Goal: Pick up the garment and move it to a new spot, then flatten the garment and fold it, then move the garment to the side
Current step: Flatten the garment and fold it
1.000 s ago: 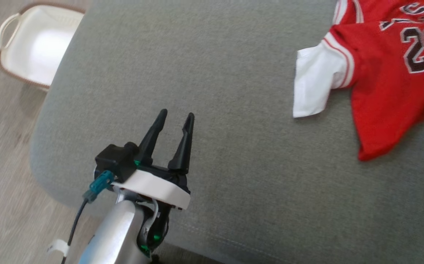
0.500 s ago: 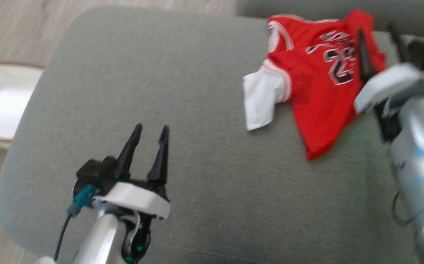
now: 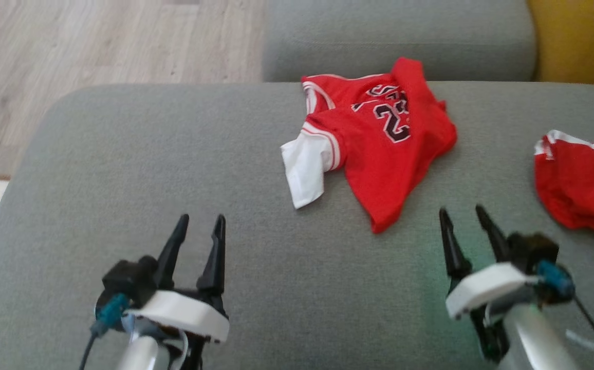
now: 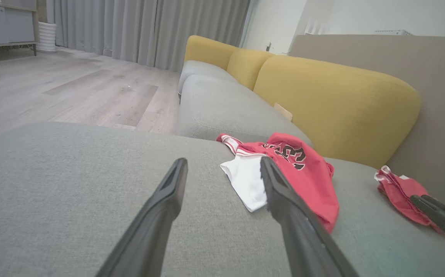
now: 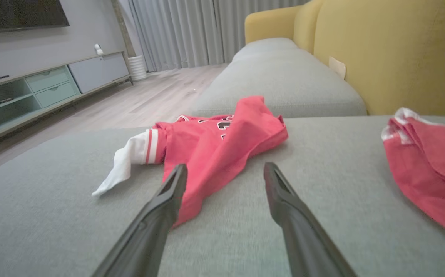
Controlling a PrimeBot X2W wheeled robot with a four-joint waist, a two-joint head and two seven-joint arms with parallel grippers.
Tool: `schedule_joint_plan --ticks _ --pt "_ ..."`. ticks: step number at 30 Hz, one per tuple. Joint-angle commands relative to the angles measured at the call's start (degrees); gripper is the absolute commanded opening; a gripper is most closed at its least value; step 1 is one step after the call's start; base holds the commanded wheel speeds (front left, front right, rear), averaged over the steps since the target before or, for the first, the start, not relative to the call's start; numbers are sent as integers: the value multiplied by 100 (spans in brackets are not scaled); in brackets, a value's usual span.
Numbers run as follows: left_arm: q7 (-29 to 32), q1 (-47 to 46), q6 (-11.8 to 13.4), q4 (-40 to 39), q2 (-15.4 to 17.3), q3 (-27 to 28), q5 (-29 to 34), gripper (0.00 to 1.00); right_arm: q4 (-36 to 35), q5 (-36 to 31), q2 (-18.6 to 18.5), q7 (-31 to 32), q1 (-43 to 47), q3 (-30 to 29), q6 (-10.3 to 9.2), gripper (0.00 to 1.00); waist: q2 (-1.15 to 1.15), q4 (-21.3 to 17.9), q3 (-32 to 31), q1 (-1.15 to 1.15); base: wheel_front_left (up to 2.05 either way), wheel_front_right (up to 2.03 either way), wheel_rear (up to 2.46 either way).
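1. Plainly, step 1, the pick-up, has not begun. The left gripper [image 3: 202, 218] hangs over the near left of the grey sofa cushion [image 3: 122, 169], with its 2 fingers spread wide and nothing between them.
2. The garment [image 3: 384, 154] lies crumpled on the far middle of that cushion, close to the seam with the next cushion. Neither gripper touches it.
3. Its long axis runs roughly far to near, with the collar end far and a pointed hem corner near. The printed side faces up, and the white sleeve [image 3: 304, 174] sticks out to the left and near.
4. The right gripper [image 3: 461, 209] hovers at the near right, equally wide and empty. Its tips are near the hem corner, to its right.
5. A smaller red garment [image 3: 579, 190] sits at the right edge, well apart, and should be left alone.
6. The next move likely calls for reaching farther in. The left gripper could go toward the sleeve and the right toward the hem, each closing on cloth at a separate point before lifting.
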Motion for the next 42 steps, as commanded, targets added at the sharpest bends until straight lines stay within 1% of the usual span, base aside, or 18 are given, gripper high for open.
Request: schedule_joint_plan --ticks 1,6,10,14,19,24,32,37,38,39,42 --pt "-34 -142 -37 -148 32 169 83 100 -306 -37 66 17 -79 77 -5 100 0 -63 -55 0 0 0 0" --pt "-34 -83 -86 -113 32 150 156 100 -770 -158 134 184 259 6 -5 100 0 -81 -59 0 0 0 0" --pt "-34 -117 -102 -107 32 105 148 100 -1026 -202 143 389 381 167 -5 100 0 -7 -1 0 0 0 0" --pt "-34 -186 -98 -118 32 20 114 100 -1111 -206 144 609 408 315 -5 100 0 140 142 0 0 0 0" --pt "-34 -274 -80 -95 32 -42 75 100 -868 -159 145 956 282 486 -5 100 0 387 384 0 0 0 0" --pt "-34 -370 -75 -80 32 -109 41 100 -386 -47 145 1140 14 406 -5 100 0 669 582 0 0 0 0" --pt "-34 -559 -79 -93 32 -164 -14 100 329 -186 145 1080 -483 140 -5 100 0 991 811 0 0 0 0" --pt "-34 -595 -65 -86 32 -190 -25 100 731 -335 145 994 -735 79 -5 100 0 1066 862 0 0 0 0" --pt "-34 -594 -62 -85 32 -193 -25 100 810 -328 145 993 -779 69 -5 41 0 1067 863 0 0 0 0" --pt "-34 -591 -58 -81 32 -193 -24 100 877 -352 145 967 -825 52 -5 0 0 1062 859 0 0 0 0" --pt "-34 -577 -38 -58 32 -185 -25 100 1043 -566 145 859 -922 -2 -5 0 0 1003 815 0 0 0 0"
